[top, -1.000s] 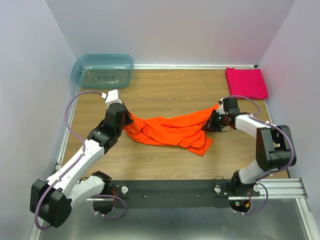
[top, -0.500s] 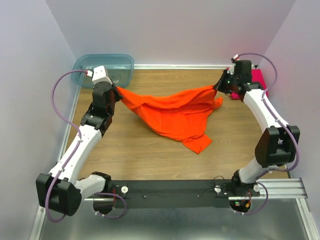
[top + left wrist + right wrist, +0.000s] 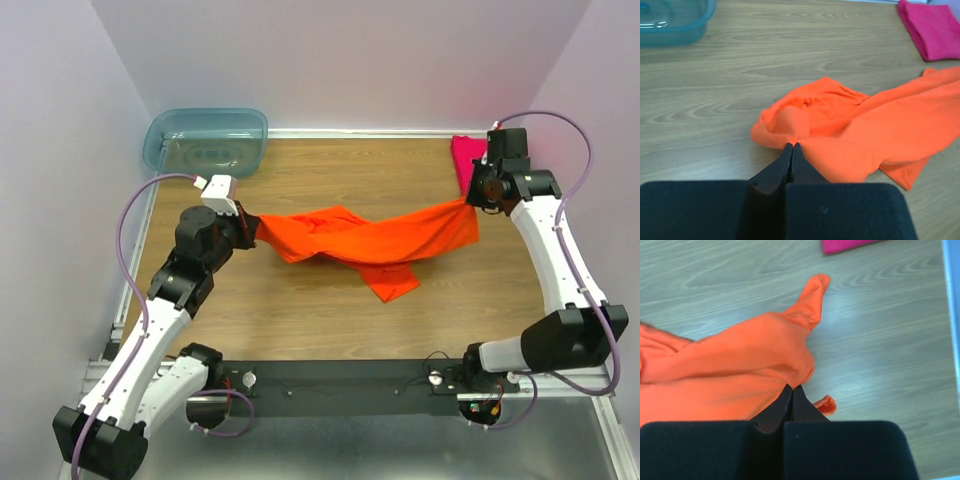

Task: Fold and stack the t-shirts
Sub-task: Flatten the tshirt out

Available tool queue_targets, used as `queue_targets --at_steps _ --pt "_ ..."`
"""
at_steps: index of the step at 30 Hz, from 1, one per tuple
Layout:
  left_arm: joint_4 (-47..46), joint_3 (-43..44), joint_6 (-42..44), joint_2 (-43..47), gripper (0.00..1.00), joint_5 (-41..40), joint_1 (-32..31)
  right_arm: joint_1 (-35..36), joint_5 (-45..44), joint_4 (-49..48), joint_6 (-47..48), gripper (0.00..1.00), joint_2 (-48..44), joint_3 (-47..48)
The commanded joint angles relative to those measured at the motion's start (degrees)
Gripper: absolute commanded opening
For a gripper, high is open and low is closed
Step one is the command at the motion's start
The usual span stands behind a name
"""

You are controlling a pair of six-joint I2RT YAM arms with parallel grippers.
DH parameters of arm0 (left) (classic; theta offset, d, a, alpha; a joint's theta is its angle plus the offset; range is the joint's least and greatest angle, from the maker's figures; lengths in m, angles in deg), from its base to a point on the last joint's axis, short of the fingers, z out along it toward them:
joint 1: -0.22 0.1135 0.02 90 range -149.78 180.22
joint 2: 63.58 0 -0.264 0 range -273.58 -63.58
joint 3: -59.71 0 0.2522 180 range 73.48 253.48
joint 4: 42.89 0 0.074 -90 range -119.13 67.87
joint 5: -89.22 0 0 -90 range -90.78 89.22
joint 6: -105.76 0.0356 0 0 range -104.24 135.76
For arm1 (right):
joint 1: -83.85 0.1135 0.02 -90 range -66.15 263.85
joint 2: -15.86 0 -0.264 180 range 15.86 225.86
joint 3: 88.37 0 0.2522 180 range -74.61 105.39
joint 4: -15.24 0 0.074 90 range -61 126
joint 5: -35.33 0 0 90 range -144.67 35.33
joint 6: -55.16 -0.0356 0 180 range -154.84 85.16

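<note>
The orange t-shirt (image 3: 370, 238) stretched across the middle of the frame. The left gripper (image 3: 252, 228) had its fingers clamped on the shirt's left end, the right gripper (image 3: 470, 200) on its right end. The folded pink t-shirt (image 3: 466, 160) lay at upper right.

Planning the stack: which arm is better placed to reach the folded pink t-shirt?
Probably right: the right pincer, shut on the orange t-shirt, is beside the pink t-shirt; the left pincer holds the opposite end, farther away.
</note>
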Motion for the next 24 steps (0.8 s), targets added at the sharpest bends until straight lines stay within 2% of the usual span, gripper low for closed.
queue_targets --at_steps 1,5,8,13,15,18,21,24 --pt "0.54 -0.22 -1.28 -0.23 0.00 6.08 -0.16 -0.34 -6.65 6.75 2.45 0.01 2.80 2.18" --pt "1.68 -1.27 -3.82 -6.37 0.00 6.96 -0.25 -0.34 -4.37 7.11 0.43 0.01 7.28 -3.00" --pt "1.77 -2.33 -4.44 -10.59 0.00 7.32 -0.33 -0.34 -4.80 3.95 -0.10 0.01 11.06 -8.45" --pt "1.16 -1.98 -5.94 -15.96 0.00 4.42 -0.33 -0.34 -4.02 -2.73 -1.51 0.01 18.70 -8.38" --pt "0.54 -1.10 -6.81 -17.99 0.00 1.79 -0.33 -0.34 -4.71 -5.28 -2.03 0.13 23.62 -4.87" --pt "-0.16 0.57 -7.26 -20.27 0.00 -1.29 -0.25 -0.34 -4.37 -6.87 -2.91 0.43 28.10 0.48" --pt "0.10 2.59 -7.87 -21.86 0.00 -5.77 -0.07 -0.25 -1.30 -7.83 -3.53 0.53 25.85 1.39" --pt "0.54 3.91 -9.10 -22.39 0.00 -9.11 0.37 -0.25 0.73 -10.20 -3.35 0.54 22.33 -0.63"
